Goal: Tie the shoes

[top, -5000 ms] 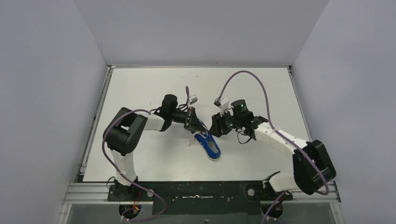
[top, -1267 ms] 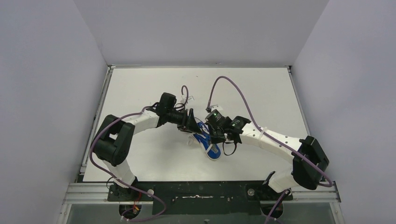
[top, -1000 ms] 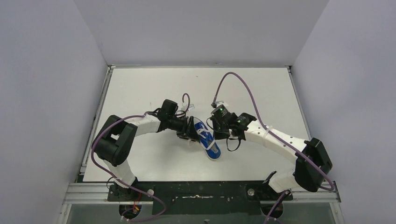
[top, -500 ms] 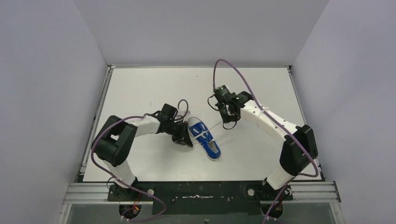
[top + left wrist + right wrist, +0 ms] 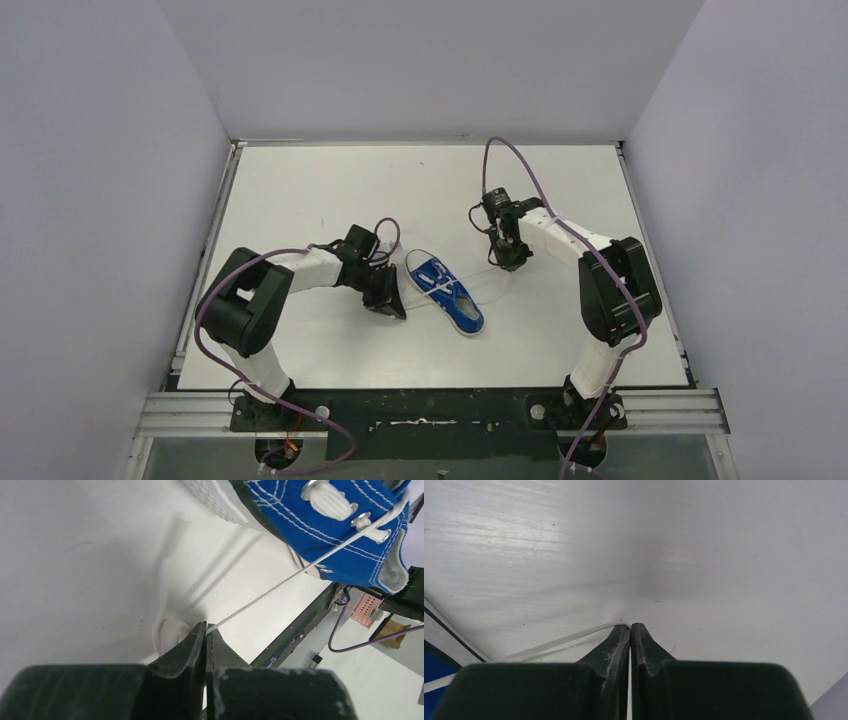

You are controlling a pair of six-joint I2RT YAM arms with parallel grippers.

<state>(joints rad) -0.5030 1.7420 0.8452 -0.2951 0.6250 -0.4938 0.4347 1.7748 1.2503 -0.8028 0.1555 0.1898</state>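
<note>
The small blue sneaker (image 5: 445,293) with white laces lies on the white table (image 5: 300,190) between the arms, toe toward the far left. It also fills the top of the left wrist view (image 5: 330,525). My left gripper (image 5: 393,307) sits just left of the shoe, shut on a taut white lace (image 5: 280,586) running to an eyelet; a loose lace loop (image 5: 167,632) lies beside its fingertips. My right gripper (image 5: 510,262) is right of the shoe, shut on the other lace end (image 5: 559,642), which stretches back to the shoe (image 5: 434,677).
The table's back edge meets grey walls. A metal rail (image 5: 430,415) runs along the near edge by the arm bases. Purple cables (image 5: 520,160) loop over both arms.
Both grippers have drawn apart from the shoe, each with a lace end. The right gripper moved right and away, pulling its lace out. The shoe shifted and turned slightly.
</note>
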